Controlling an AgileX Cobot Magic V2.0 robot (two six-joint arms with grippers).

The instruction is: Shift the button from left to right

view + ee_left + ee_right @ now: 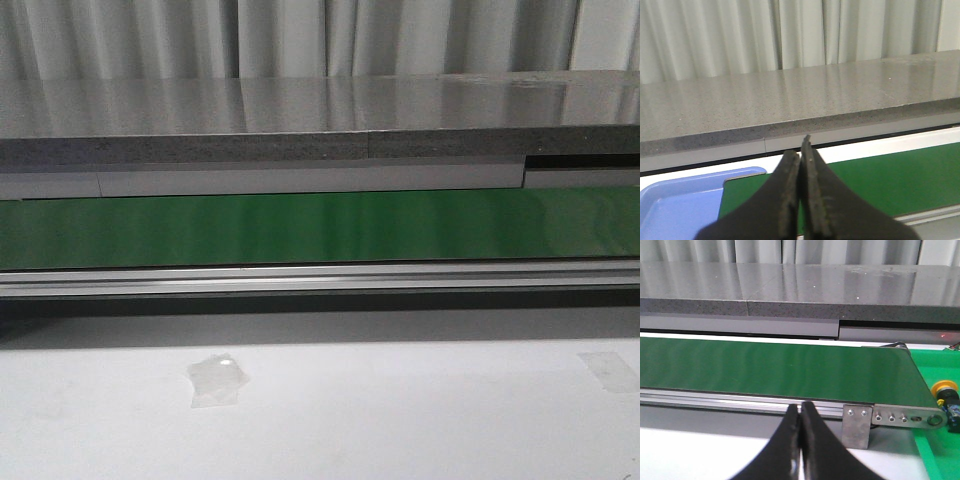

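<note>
The button, a yellow-orange cap on a black body with blue-green marks, lies in a green tray past the right end of the green conveyor belt, seen only in the right wrist view. My right gripper is shut and empty, in front of the belt's metal rail and well apart from the button. My left gripper is shut and empty, above the belt's left end. Neither gripper shows in the front view, where the belt carries nothing.
A blue tray sits by the belt's left end. A grey stone-like ledge runs behind the belt, with curtains beyond. A metal bracket and roller end plate stand at the belt's right end. Tape patches lie on the white table.
</note>
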